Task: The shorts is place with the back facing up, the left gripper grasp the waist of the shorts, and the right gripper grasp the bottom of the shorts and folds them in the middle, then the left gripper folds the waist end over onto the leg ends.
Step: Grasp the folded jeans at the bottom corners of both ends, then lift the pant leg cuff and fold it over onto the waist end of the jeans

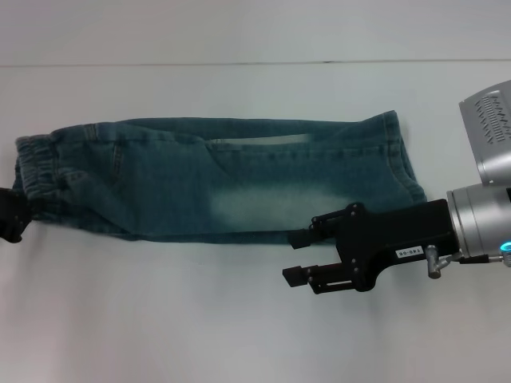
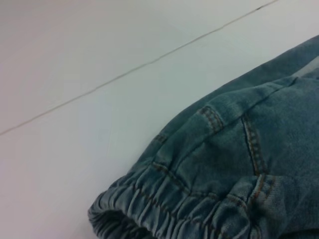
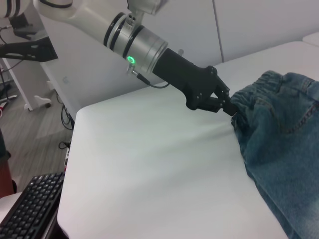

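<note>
Already folded lengthwise, the shorts (image 1: pixel 231 179) lie flat across the white table (image 1: pixel 160 319). Left gripper (image 3: pixel 227 103) is pinched on the waist (image 1: pixel 36 171); right gripper (image 1: pixel 307 255), jaws parted and empty, hovers near the leg ends (image 1: pixel 403 155). Denim looks soft and limp — likely to sag, so grip the thick elastic band.

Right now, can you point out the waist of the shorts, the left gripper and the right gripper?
waist (image 1: pixel 38 171), head view, gathered elastic band.
left gripper (image 3: pixel 227 103), right wrist view, fingers at the waist.
right gripper (image 1: pixel 299 255), head view, between its fingers.
</note>
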### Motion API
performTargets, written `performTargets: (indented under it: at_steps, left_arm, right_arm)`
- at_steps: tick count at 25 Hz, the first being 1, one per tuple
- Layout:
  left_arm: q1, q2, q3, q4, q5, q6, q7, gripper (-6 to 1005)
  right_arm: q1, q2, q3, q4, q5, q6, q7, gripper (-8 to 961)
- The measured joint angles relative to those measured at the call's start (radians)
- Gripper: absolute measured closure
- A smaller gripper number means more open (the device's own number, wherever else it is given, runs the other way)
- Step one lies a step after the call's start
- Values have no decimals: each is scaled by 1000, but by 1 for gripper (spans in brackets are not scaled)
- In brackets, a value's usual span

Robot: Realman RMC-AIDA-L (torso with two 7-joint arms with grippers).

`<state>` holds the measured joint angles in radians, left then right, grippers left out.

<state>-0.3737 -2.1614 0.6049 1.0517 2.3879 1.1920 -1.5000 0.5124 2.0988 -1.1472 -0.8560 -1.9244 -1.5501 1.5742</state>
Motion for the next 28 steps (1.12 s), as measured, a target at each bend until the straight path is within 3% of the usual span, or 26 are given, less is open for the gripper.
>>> performTargets:
  at_steps: [9, 20, 28]
  left_arm:
    - [-10, 2, 0, 1, 6, 20, 9, 979]
    - [-47, 8, -12, 122, -2, 123, -43, 975]
    - [-78, 36, -36, 138, -14, 161, -101, 972]
  right_arm:
    - [0, 0, -2, 10, 21, 12, 0, 366]
    - [5, 0, -2, 86, 107, 120, -68, 368]
    - [23, 2, -32, 224, 284, 280, -219, 531]
